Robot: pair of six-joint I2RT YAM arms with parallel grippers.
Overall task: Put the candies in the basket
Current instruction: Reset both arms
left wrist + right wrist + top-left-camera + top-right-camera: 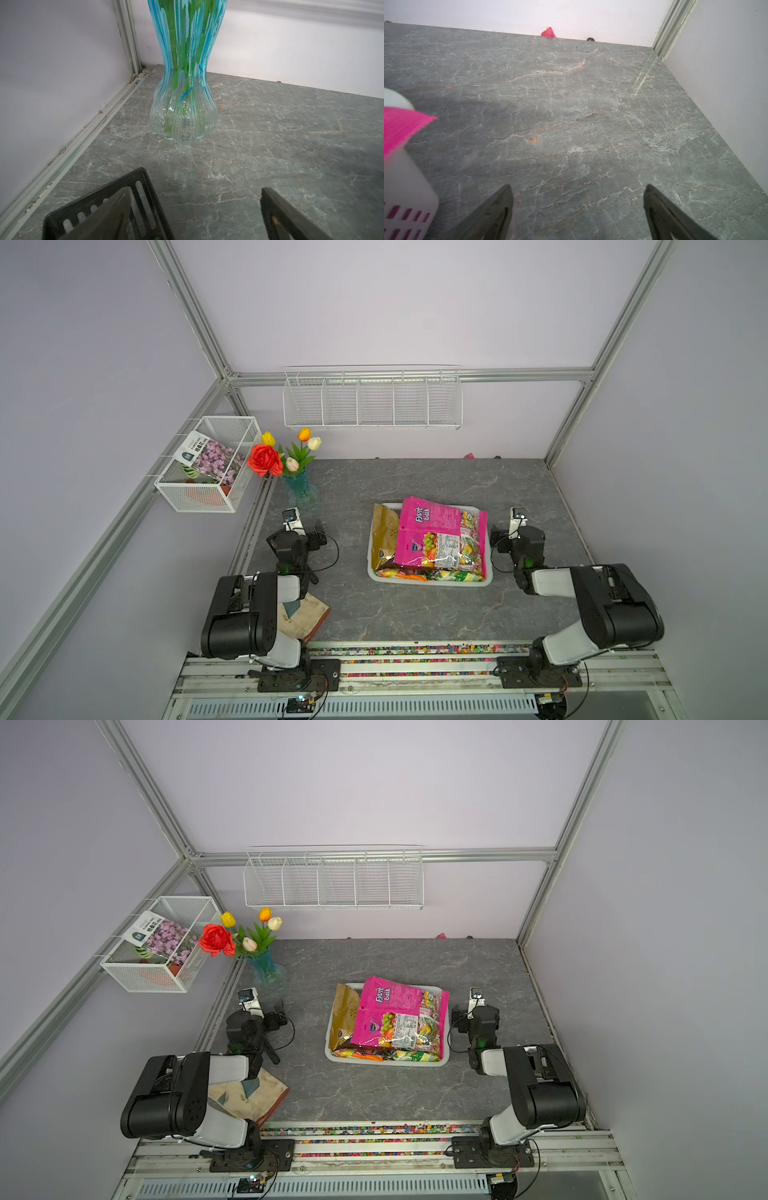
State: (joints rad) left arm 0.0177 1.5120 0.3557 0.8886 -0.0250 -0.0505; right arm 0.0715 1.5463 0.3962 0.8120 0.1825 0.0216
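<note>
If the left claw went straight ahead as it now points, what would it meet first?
Probably the glass vase: it stands ahead of the open left claw, slightly off its centre line, with only a black slotted thing and bare table between.

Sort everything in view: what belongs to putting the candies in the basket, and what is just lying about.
Belongs to the job: basket; pink bag, gold bag and smaller bags, all piled in it.

Just lying about: vase of flowers; wire box holding a seed packet; wire rack; cloth; black slotted thing.
</note>
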